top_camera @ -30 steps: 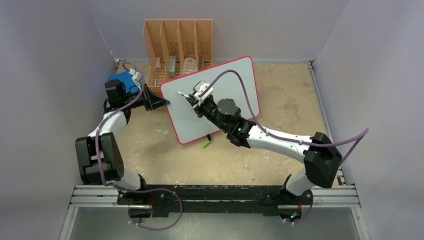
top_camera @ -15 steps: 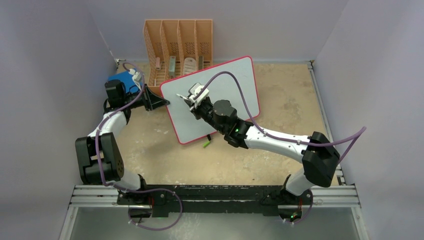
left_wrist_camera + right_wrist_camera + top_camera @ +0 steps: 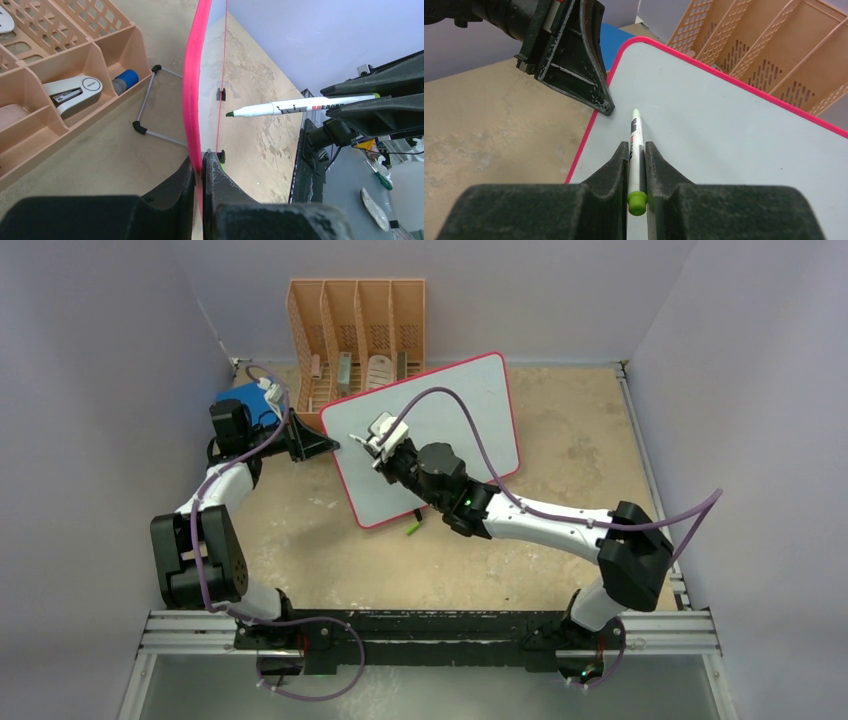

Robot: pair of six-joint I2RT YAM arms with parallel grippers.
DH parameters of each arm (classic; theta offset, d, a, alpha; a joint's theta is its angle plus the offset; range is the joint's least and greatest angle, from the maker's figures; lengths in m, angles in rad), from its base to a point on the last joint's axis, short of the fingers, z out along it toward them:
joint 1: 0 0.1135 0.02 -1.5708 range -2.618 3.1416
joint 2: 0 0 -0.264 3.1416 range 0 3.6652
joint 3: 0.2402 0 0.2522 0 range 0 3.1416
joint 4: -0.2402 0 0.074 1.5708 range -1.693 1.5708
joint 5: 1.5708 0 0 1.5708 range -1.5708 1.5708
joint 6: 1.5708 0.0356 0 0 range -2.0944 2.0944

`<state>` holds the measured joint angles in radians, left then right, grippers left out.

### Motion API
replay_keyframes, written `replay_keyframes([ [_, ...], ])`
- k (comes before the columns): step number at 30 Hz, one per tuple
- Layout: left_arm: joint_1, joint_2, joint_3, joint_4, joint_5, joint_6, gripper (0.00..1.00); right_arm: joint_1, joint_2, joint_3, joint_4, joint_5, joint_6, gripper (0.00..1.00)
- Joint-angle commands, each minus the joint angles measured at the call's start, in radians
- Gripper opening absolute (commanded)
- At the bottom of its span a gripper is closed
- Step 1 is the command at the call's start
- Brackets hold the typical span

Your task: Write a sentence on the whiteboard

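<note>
Right pincer (image 3: 636, 150) clamps white green-tipped marker pen (image 3: 636, 131), tip just ahead over blank glossy white pink-rimmed whiteboard (image 3: 724, 130), its rim pinched tight inside left pincer (image 3: 201, 165); pressing hard could likely skid board or pen, smearing strokes.

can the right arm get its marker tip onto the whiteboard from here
Probably yes. The right end effector is shut on the marker, its tip aimed at the whiteboard with only bare board ahead. The left end effector clamps the rim off to one side.
</note>
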<state>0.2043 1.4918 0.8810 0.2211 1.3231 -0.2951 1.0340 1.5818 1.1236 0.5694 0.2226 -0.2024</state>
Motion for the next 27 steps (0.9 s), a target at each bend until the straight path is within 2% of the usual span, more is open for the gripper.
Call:
replay_keyframes([
  [1,-0.02,-0.022,0.029,0.014,-0.006,0.053,0.0,0.008,-0.003,0.051,0.029,0.018,-0.015,0.0],
  [27,-0.023,-0.02,0.031,0.014,-0.003,0.051,0.0,0.022,0.029,0.084,-0.002,0.031,-0.03,0.0],
])
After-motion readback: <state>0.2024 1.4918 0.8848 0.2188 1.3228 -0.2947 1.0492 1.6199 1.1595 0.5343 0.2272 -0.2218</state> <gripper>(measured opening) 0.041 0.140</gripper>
